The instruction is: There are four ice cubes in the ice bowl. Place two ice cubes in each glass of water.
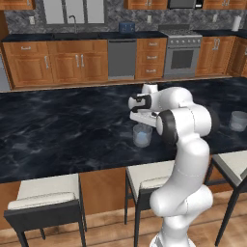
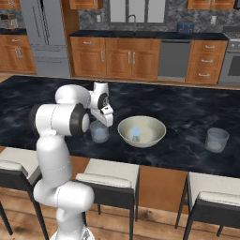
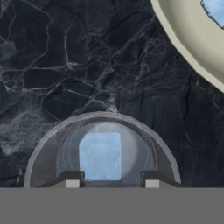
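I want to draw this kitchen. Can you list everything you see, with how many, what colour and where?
Glasses: two, clear bluish; one under the gripper, one far right on the counter.
Bowl: one, cream, between the glasses.
Ice cubes: pale blue; one in the near glass, at least one in the bowl.
Counter: one, black marble.
Stools: three, pale seats, in front.
Cabinets: brown wood, back wall.
Gripper: one, dark tips apart, empty, above the near glass.

Colours on the counter
Counter (image 2: 187,108) black marble w/ pale veins; ice bowl (image 2: 154,136) cream-white; glasses (image 2: 216,139) clear, bluish tint; ice cubes (image 3: 100,155) pale blue-white.
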